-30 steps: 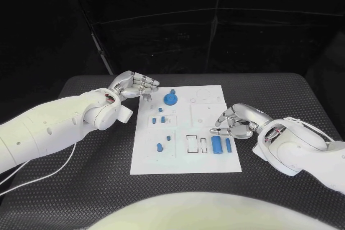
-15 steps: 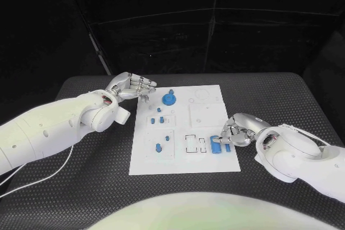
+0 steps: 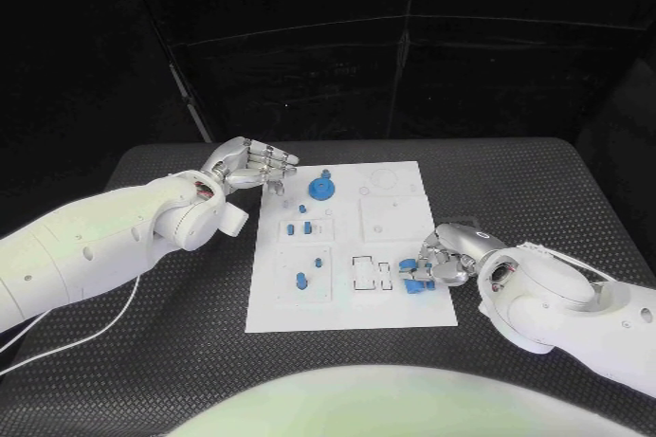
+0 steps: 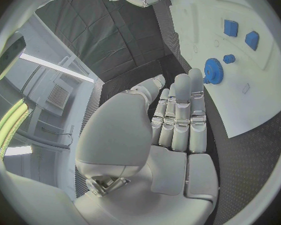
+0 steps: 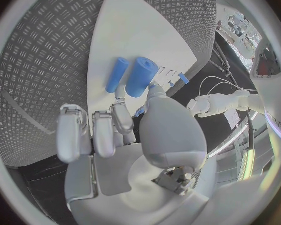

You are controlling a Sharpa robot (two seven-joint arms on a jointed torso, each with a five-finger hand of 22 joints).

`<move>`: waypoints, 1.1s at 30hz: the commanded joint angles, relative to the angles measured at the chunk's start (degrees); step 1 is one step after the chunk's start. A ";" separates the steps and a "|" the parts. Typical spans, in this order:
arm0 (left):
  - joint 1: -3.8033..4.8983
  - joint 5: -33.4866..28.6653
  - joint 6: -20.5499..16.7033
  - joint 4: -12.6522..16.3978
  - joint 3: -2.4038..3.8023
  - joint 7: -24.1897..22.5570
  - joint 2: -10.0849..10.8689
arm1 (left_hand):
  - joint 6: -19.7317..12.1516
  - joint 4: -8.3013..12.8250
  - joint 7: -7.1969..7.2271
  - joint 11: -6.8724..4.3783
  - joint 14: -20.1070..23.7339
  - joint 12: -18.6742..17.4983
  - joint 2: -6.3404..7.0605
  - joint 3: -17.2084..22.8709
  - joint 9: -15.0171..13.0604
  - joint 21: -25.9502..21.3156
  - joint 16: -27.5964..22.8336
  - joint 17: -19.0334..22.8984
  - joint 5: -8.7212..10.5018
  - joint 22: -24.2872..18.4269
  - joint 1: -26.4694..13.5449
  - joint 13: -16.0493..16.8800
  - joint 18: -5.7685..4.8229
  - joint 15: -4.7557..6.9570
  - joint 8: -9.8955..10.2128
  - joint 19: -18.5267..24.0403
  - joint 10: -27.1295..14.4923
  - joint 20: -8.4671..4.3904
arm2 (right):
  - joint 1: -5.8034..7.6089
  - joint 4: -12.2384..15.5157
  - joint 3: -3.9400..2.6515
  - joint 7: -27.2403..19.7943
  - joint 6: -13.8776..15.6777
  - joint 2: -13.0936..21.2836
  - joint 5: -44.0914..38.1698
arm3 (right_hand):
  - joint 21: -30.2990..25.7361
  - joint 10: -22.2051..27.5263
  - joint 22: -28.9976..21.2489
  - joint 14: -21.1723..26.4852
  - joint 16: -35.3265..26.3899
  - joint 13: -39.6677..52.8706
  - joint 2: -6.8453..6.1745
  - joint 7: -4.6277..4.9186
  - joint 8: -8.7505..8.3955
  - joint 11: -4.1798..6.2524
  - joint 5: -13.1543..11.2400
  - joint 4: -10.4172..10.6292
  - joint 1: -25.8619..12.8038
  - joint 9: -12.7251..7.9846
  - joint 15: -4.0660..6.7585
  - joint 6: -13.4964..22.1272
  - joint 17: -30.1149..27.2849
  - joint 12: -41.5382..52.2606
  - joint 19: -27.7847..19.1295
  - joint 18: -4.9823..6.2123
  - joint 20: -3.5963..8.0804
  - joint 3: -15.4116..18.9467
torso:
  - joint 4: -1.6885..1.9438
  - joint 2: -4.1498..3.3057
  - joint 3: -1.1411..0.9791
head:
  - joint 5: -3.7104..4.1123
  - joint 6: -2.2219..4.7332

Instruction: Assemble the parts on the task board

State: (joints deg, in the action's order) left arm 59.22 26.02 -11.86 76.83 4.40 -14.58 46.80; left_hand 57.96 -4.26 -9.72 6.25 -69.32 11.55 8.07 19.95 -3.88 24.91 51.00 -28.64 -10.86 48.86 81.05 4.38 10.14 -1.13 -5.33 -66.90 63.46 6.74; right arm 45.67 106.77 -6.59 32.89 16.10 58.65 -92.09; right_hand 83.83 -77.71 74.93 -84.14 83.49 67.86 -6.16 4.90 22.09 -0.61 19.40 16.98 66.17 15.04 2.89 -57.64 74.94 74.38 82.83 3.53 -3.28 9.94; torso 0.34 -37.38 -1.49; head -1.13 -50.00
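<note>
Parts — right hand [image 3: 440, 257] pinches one blue cylinder [image 5: 140, 76]; left hand [image 3: 253, 162] part open, empty.

A black table [image 3: 178, 361] with a ribbed, diamond-patterned mat — a white cable [image 3: 82, 331] lies across it.

No text, label, brand, number or sign can be read on anything here. The task board [image 3: 410, 309] carries only faint outlines, with no letters legible on it.
</note>
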 commanded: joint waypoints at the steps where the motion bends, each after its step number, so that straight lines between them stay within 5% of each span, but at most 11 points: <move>1: 0.04 -0.01 0.43 -0.12 0.06 -1.15 -0.11 | 0.18 0.00 -0.23 -0.19 0.48 0.23 -0.64 -0.16 -0.03 -0.23 -0.33 0.10 0.31 -0.08 -0.12 0.02 0.24 -0.06 -0.15 0.19 -0.40 0.12 | -0.23 -0.30 -0.01 0.06 -0.97 -0.55 -1.66 | 0.41 -0.57 5.40 -3.58 0.44 0.55 0.21 -0.23 0.51 0.20 -0.05 -0.16 -0.09 0.33 0.42 0.11 2.50 0.40 0.49 -1.11 0.06 0.07 | 0.08 0.03 -0.01 | 0.04 0.00; 12: -0.01 -0.01 0.47 -0.14 0.06 -1.11 -0.07 | 0.18 -0.01 -0.22 -0.20 0.48 0.25 -0.69 -0.15 -0.03 -0.25 -0.34 0.10 0.30 -0.10 -0.11 0.02 0.24 -0.06 -0.16 0.19 -0.42 0.12 | -1.58 -1.23 0.00 -0.66 -0.20 -2.35 -1.58 | 0.78 -1.59 6.00 -3.68 0.83 2.82 3.20 -0.85 2.73 0.77 4.35 -0.55 3.77 2.64 0.89 0.09 3.39 1.31 0.72 -1.22 0.48 -1.14 | -0.01 0.00 0.01 | 0.02 0.00; 27: -0.11 -0.01 0.54 -0.04 0.06 -1.07 0.12 | 0.18 -0.01 -0.22 -0.20 0.48 0.25 -0.69 -0.15 -0.03 -0.25 -0.34 0.10 0.30 -0.10 -0.11 0.02 0.24 -0.06 -0.16 0.19 -0.42 0.12 | -1.78 0.97 -0.03 -4.46 12.67 -2.45 3.74 | 1.66 -3.71 7.42 -3.95 1.48 6.30 5.96 -1.48 3.33 1.38 10.16 -0.81 7.47 3.98 1.40 -0.32 4.73 3.30 1.64 -1.55 0.93 -1.90 | -0.04 0.11 0.02 | -0.30 0.00; 33: -0.19 -0.01 0.59 -0.04 0.06 -1.06 0.03 | 0.18 -0.01 -0.22 -0.20 0.48 0.25 -0.69 -0.15 -0.03 -0.25 -0.34 0.10 0.30 -0.10 -0.11 0.02 0.24 -0.06 -0.16 0.19 -0.42 0.12 | -1.78 1.14 -0.04 -5.62 14.24 -3.77 7.09 | 1.70 -3.75 7.49 -3.95 1.49 6.37 6.19 -1.54 3.35 1.44 10.75 -0.77 7.83 4.13 1.45 -0.38 4.74 3.25 1.68 -1.56 1.00 -1.96 | 0.09 0.09 0.04 | -0.46 0.00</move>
State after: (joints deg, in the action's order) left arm 58.99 26.03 -11.77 76.68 4.41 -14.58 46.88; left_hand 57.95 -4.26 -9.72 6.04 -69.32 11.55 7.88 19.95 -3.88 24.91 51.00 -28.60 -10.86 48.82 80.85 4.38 10.14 -1.13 -5.33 -66.90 63.26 6.74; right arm 43.82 107.72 -6.61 29.28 26.91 55.09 -88.50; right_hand 85.37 -80.79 74.92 -83.93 84.82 74.14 -0.80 3.88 25.12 0.62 29.77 16.14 72.78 18.17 3.90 -57.85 74.92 77.48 83.65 2.63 -2.46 8.27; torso 0.36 -37.27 -1.49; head -1.55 -50.00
